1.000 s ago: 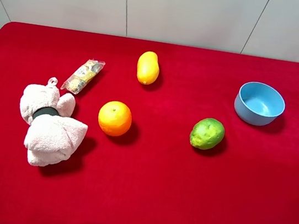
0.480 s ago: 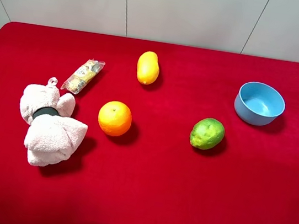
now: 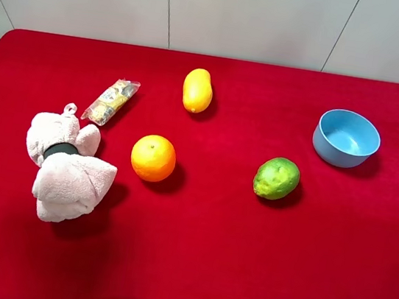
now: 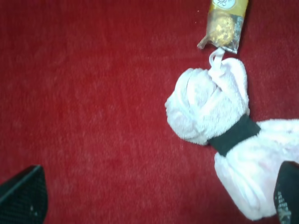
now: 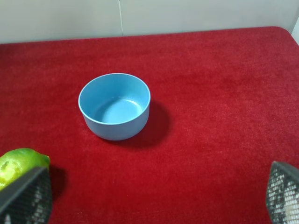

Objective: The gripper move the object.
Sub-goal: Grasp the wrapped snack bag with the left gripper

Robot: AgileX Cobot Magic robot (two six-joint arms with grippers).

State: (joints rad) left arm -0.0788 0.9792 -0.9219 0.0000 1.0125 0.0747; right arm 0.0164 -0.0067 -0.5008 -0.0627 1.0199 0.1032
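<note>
The object, a clear snack packet (image 3: 109, 101) with yellow-brown contents, lies at the table's left rear, just beyond the pink towel bundle (image 3: 67, 168). In the left wrist view the packet (image 4: 224, 21) shows at the frame's edge, touching the towel's loop (image 4: 217, 56). My left gripper (image 4: 154, 200) is open and empty, its fingertips (image 4: 23, 193) spread wide over the red cloth, short of the towel (image 4: 224, 135) and the packet. My right gripper (image 5: 154, 196) is open and empty, facing the blue bowl (image 5: 114, 105).
An orange (image 3: 153, 158) sits right of the towel. A yellow oval fruit (image 3: 197, 90) lies at the rear centre. A green lime (image 3: 276, 178) and the blue bowl (image 3: 346, 138) are on the right. The lime (image 5: 18, 165) shows beside the right gripper's fingertip.
</note>
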